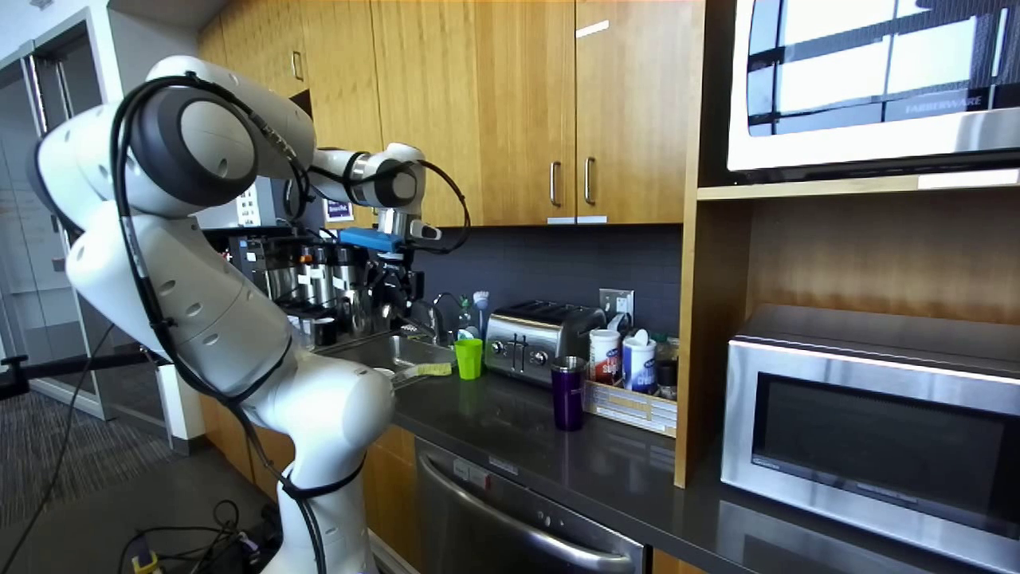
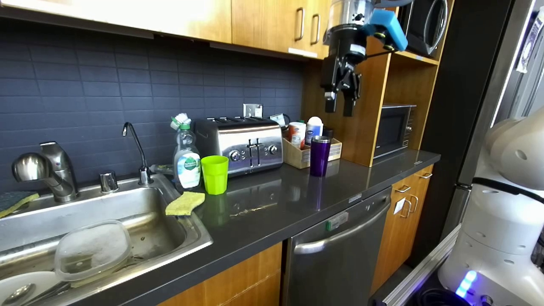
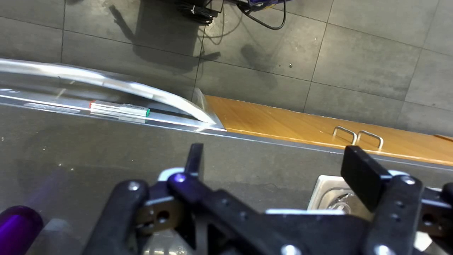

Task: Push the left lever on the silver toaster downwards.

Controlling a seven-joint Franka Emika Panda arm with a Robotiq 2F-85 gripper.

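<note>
The silver toaster (image 1: 498,335) stands on the dark counter against the tiled wall; it also shows in an exterior view (image 2: 229,144). Its front has two dark levers in vertical slots between two round knobs. The left lever (image 2: 250,146) and the right lever (image 2: 258,145) both sit near the top of their slots. My gripper (image 2: 339,108) hangs pointing down in the air, higher than the toaster and apart from it. In the wrist view, its two black fingers (image 3: 274,152) are wide apart with nothing between them. The levers do not show in the wrist view.
A green cup (image 2: 215,174), a soap bottle (image 2: 187,163) and a yellow sponge (image 2: 185,204) stand beside the sink (image 2: 199,231). A purple tumbler (image 2: 319,157) and a box of canisters (image 2: 335,149) are on the toaster's other side. Upper cabinets (image 1: 478,119) overhang the counter.
</note>
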